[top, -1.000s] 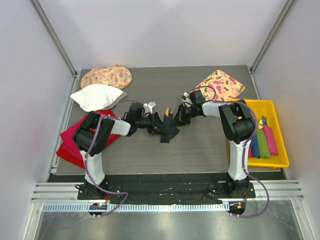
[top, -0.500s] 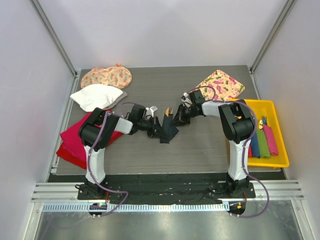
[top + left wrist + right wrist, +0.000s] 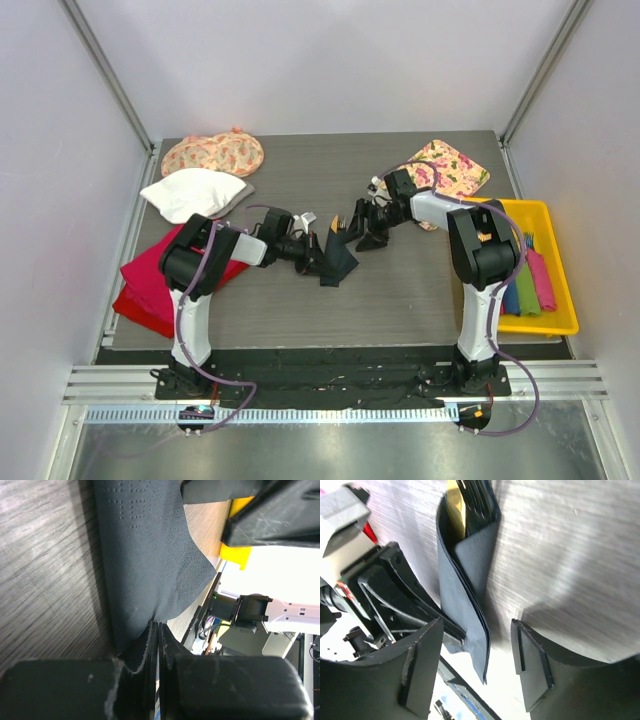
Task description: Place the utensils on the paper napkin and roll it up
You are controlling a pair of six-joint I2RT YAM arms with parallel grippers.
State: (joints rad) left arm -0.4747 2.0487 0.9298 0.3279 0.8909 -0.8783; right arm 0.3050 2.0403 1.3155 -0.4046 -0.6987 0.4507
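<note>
While the left gripper [image 3: 157,635] has its jaws pressed together on a fold of the paper napkin [image 3: 338,262], the right gripper [image 3: 476,626] stands with its jaws spread, one on either side of the napkin's loose layered edge and, as far as the wrist view shows, touching neither face of it; the napkin lies near the middle of the table [image 3: 420,300], between the two arms, doubled over into a narrow dark wedge rather than flat; the utensils [image 3: 455,502] sit inside the fold, only a tan-orange end and a fork's dark tines showing at the far end, so the placing looks done and the rolling is the step in hand, since the sheet is folded over but not yet a tight roll; the next move, I judge, calls for the free right gripper to take the loose flap and turn it over the cutlery while the left holds the pinched part steady; thin paper may tear or spring open if pulled hard, and the utensils could slide out of the open end.
</note>
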